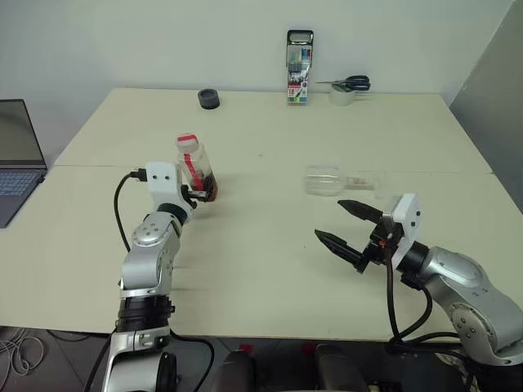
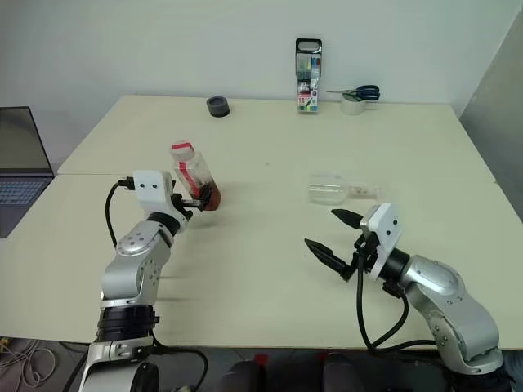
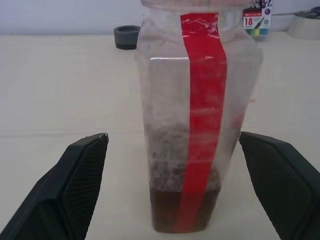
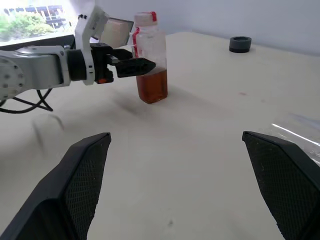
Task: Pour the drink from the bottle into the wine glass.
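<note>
I'm bringing my spread left gripper (image 1: 198, 191) around the bottle (image 1: 196, 165), standing upright on the table (image 1: 270, 253); thin, light, crushable plastic, so I'm aiming mid-body. Right gripper (image 1: 347, 227) is hanging spread near the fallen, fragile wine glass (image 1: 331, 180).

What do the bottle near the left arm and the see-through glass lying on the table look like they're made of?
The bottle looks like thin clear plastic: cloudy, faintly creased walls with a glossy red strip stuck on. The glass, lying on its side, seems to be smooth clear glass, nearly invisible apart from bright highlights, though clear plastic can't be ruled out.
</note>
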Action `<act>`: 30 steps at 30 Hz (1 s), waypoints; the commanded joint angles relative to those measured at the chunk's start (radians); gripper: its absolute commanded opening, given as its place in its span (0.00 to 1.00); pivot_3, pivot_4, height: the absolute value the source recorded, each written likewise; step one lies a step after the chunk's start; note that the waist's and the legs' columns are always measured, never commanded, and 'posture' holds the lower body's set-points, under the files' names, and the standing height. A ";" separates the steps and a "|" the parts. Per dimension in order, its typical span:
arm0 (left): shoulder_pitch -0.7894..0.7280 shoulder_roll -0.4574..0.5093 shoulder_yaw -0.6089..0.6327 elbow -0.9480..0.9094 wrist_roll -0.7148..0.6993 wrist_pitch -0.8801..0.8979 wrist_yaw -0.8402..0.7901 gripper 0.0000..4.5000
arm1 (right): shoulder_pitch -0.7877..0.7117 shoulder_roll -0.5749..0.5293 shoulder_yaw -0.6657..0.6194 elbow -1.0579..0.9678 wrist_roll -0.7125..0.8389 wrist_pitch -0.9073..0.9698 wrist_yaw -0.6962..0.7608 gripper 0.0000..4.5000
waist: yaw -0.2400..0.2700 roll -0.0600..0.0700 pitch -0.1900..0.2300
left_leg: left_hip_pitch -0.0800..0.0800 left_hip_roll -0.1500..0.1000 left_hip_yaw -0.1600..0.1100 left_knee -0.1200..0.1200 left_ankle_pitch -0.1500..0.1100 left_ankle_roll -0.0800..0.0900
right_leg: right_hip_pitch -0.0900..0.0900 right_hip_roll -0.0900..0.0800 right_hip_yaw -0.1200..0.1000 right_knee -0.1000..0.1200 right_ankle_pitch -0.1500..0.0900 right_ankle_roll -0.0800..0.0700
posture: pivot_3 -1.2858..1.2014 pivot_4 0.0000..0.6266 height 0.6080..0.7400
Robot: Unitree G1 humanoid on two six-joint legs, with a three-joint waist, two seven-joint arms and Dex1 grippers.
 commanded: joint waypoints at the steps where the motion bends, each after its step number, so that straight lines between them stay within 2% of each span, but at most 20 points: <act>1: -0.052 0.014 -0.006 0.027 0.010 -0.043 -0.012 0.99 | -0.032 -0.015 -0.016 -0.040 0.059 0.028 0.018 1.00 | 0.000 0.000 0.000 | 0.000 0.000 0.000 0.000 0.000 0.000 | 0.000 0.000 0.000 0.000 0.000 0.000 | 0.52 0.24 1.00; 15: -0.167 0.014 -0.016 0.129 0.032 -0.066 -0.014 0.99 | -0.048 -0.043 -0.009 -0.025 0.048 0.020 0.018 1.00 | -0.001 -0.001 0.000 | 0.000 0.000 0.000 0.000 0.000 0.000 | 0.000 0.000 0.000 0.000 0.000 0.000 | 0.52 0.24 1.00; 30: -0.180 0.024 -0.021 0.125 0.071 -0.071 0.009 0.99 | -0.022 -0.049 0.003 -0.008 0.006 -0.014 0.042 1.00 | 0.000 -0.001 0.000 | 0.000 0.000 0.000 0.000 0.001 -0.002 | -0.001 0.000 0.000 0.000 0.000 0.000 | 0.52 0.24 1.00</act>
